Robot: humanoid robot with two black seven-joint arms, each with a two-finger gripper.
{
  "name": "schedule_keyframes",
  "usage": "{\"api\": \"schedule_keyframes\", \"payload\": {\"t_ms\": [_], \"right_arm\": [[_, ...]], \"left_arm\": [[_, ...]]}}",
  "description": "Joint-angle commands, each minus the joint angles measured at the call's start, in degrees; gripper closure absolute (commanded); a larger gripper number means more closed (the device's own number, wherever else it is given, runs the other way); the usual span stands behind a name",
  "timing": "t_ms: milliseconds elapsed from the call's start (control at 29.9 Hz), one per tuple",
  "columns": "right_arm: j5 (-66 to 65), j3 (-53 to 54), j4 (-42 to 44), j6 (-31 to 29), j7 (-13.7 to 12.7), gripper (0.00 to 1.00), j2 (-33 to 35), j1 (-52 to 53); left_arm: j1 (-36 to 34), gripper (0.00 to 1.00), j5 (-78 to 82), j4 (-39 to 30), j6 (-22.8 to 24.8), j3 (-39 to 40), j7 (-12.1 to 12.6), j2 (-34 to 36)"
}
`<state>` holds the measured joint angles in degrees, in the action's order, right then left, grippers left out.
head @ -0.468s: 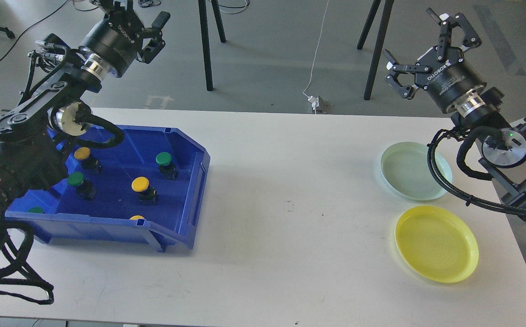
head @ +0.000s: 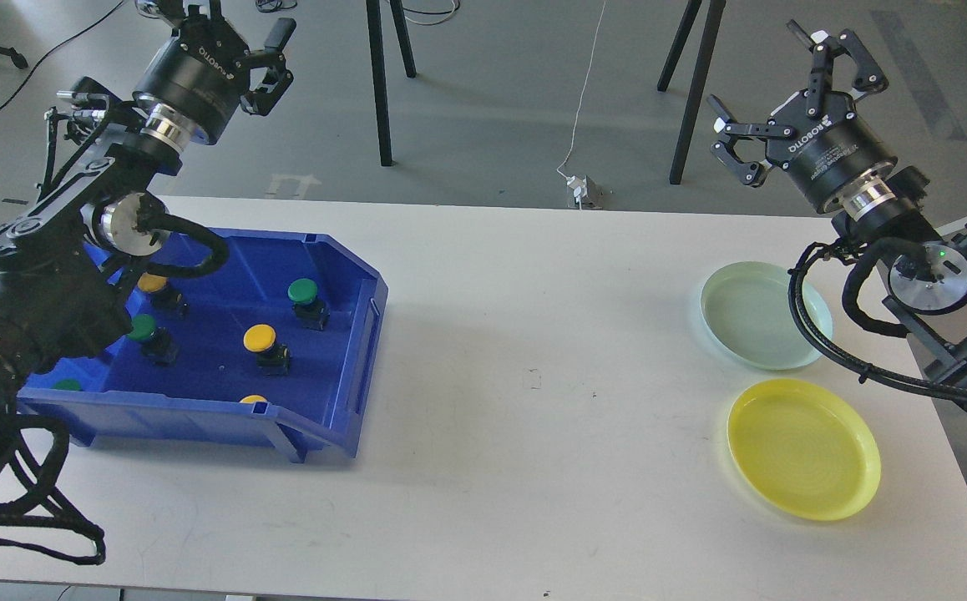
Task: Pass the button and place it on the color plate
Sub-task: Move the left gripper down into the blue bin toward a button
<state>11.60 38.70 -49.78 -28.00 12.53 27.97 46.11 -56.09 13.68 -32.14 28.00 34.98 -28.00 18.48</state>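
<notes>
Glossy plastic blue bin (head: 341, 351), yellow plate (head: 802, 447); matt white table (head: 534, 467).

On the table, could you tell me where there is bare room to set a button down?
The widest free patch is the middle of the table, between the blue bin and the two plates. The green plate and yellow plate are both empty. The bin is dotted with buttons.

A blue bin (head: 341, 351) holds push buttons with green caps (head: 302, 290) and yellow caps (head: 259, 337) (each on a black base) on a white table (head: 517, 467). To the right lie a pale green plate (head: 752, 315) and a bright yellow plate (head: 802, 448). Both arms are black with silver joint rings; the floor behind is grey.
</notes>
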Motion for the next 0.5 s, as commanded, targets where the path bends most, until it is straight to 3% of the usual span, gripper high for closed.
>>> {"api": "schedule_keyframes", "payload": {"t_ms": [0,134,267,334,468], "right_arm": [[0.0,0.0,0.1,0.0,0.0,0.01,0.2,-0.1],[-0.1,0.0,0.3,0.0,0.0,0.01,1.1,-0.1],[-0.1,-0.1,0.2,0.0,0.0,0.01,2.8,-0.3],[0.0,0.0,0.2,0.0,0.0,0.01,3.5,-0.9],[-0.1,0.0,0.2,0.0,0.0,0.01,4.4,-1.7]], "left_arm": [[3.5,0.0,-0.5,-9.9,0.0,6.8,0.0,-1.0],[5.6,0.0,0.4,-23.6,0.0,11.1,0.0,-2.7],[4.4,0.0,3.7,-30.5,0.0,10.1,0.0,-1.9],[1.4,0.0,8.1,-31.0,0.0,4.6,0.0,1.0],[-7.2,0.0,15.1,-33.0,0.0,-16.3,0.0,9.5]]}}
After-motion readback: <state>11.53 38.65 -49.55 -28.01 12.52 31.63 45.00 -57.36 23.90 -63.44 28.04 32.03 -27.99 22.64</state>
